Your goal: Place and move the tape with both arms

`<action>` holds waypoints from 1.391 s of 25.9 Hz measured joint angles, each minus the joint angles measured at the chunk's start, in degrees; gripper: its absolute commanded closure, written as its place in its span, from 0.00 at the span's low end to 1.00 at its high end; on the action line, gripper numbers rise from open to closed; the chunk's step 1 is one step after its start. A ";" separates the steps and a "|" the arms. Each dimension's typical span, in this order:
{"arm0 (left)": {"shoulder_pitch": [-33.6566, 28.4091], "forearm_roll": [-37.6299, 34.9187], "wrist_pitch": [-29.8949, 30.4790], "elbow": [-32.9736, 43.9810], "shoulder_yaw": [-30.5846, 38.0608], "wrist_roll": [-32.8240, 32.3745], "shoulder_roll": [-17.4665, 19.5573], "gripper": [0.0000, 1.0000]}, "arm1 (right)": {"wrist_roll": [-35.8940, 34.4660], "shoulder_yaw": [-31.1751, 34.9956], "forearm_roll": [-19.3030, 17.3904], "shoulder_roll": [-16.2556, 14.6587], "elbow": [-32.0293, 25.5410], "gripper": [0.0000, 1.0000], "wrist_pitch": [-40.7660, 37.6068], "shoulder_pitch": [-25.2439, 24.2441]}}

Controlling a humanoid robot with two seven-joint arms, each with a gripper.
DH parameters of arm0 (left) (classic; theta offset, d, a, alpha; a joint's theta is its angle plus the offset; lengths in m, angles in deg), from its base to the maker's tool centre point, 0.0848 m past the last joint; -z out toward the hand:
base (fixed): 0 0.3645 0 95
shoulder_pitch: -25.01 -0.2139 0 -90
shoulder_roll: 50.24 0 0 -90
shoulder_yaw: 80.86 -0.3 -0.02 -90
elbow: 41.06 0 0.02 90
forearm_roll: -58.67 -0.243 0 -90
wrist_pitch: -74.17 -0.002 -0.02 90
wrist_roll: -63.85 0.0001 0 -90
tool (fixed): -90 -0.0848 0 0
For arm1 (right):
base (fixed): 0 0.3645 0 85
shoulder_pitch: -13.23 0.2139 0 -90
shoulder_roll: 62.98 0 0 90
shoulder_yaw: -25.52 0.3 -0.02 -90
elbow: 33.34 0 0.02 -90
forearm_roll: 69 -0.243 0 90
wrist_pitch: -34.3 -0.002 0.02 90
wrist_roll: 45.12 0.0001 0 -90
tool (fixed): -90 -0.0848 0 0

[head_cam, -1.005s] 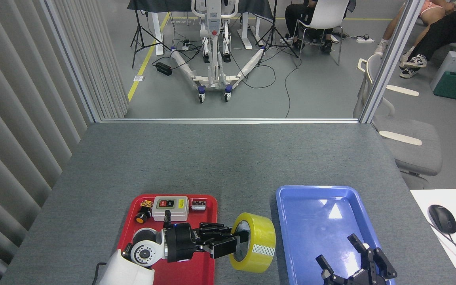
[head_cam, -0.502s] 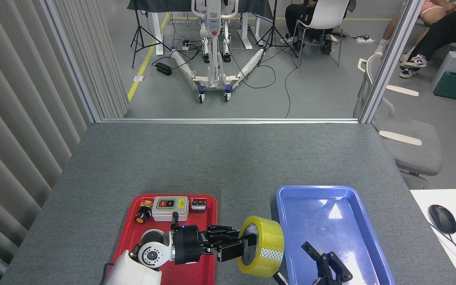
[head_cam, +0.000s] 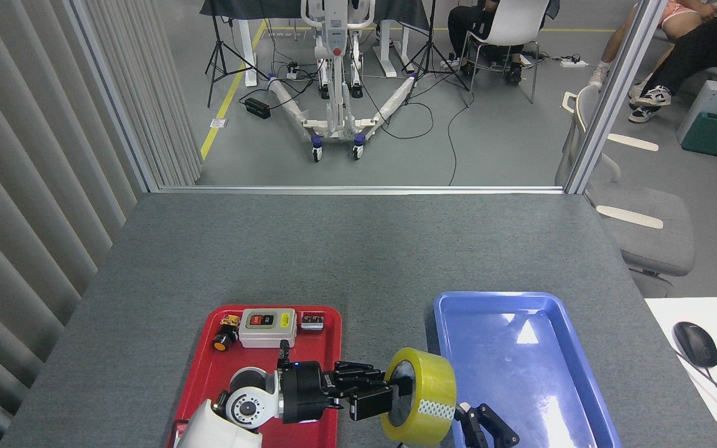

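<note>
tape held on edge between the two trays

the tape (head_cam: 424,398) stands on its rim, core axis running left-right, above the counter (head_cam: 358,249) between the red tray (head_cam: 209,373) and blue tray (head_cam: 520,305). the left gripper (head_cam: 378,398) reaches sideways, fingers clamped through the core. the right gripper (head_cam: 485,429) sits just beside it, fingers spread, holding nothing.

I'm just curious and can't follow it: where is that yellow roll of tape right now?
Low in the head view, the tape is held on edge by the left claw, between the red tray and the blue tray.
</note>
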 measured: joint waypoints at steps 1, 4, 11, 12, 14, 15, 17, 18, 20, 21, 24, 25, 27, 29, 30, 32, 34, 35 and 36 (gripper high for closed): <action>-0.15 -0.01 0.00 0.02 -0.09 0.00 -0.10 1.00 | 0.02 -0.29 0.06 0.15 0.03 0.39 0.00 0.00; -0.44 -0.04 0.00 0.02 -0.22 -0.01 -0.60 0.89 | 0.17 -0.85 0.17 0.48 0.13 0.60 0.00 -0.11; -0.56 0.40 -0.03 0.26 1.52 0.90 -1.20 0.00 | -0.14 -0.83 0.28 0.70 0.33 0.93 0.36 -0.33; -0.49 0.64 -0.06 0.57 1.95 1.21 -1.18 0.00 | -0.16 -0.81 0.28 0.70 0.34 0.96 0.22 -0.42; -0.31 1.30 -1.27 1.57 2.89 1.87 -0.84 0.00 | -0.16 -0.44 0.28 0.71 0.39 0.99 0.03 -0.45; -0.30 1.81 -2.42 1.93 3.39 2.11 -0.63 0.00 | -0.16 -0.27 0.28 0.70 0.41 0.99 0.05 -0.47; -0.35 2.59 -4.33 2.39 4.61 3.55 0.20 0.00 | -0.16 0.24 0.27 0.68 0.43 1.00 0.05 -0.49; -0.58 2.75 -4.85 2.55 5.20 4.84 0.96 0.00 | -0.07 0.57 0.28 0.62 0.44 1.00 0.05 -0.50; -1.55 2.80 -5.23 2.94 5.99 9.29 3.05 0.00 | 1.03 1.44 0.31 0.42 0.46 1.00 0.05 -0.49; -2.56 2.72 -5.26 3.24 6.31 12.99 4.44 0.00 | 2.20 2.14 0.32 0.28 0.47 1.00 0.00 -0.48; -6.34 1.17 -3.95 5.67 6.72 25.49 8.56 0.00 | 7.63 4.31 0.34 -0.40 0.48 0.97 0.00 -0.42; -7.65 -0.22 -3.82 6.74 6.78 29.81 9.69 0.00 | 9.43 5.13 0.34 -0.99 0.47 0.96 0.00 -0.30; -10.34 -3.60 -3.41 9.42 6.88 38.08 11.86 0.00 | 12.50 6.82 0.34 -2.24 0.45 0.99 0.00 0.18; -13.62 -7.93 -4.64 12.89 7.24 46.06 13.22 0.00 | 15.63 8.58 0.37 -3.39 0.44 1.00 0.17 0.93; -15.70 -10.37 -6.13 14.81 7.75 49.41 13.72 0.00 | 17.48 9.36 0.39 -4.01 0.43 1.00 0.84 1.38; -19.46 -15.66 -11.14 18.58 8.56 54.84 13.97 0.00 | 22.44 10.50 0.42 -5.22 0.43 1.00 3.54 2.40; -21.83 -19.20 -18.79 21.01 8.79 57.60 13.97 0.00 | 28.56 11.13 0.42 -6.26 0.40 1.00 6.67 3.65; -22.64 -20.35 -23.24 21.91 8.59 58.57 13.93 0.00 | 32.57 11.27 0.41 -6.63 0.41 1.00 8.63 4.39; -23.23 -21.11 -27.28 22.59 8.33 59.10 13.93 0.00 | 36.51 11.31 0.38 -6.94 0.42 1.00 10.55 5.22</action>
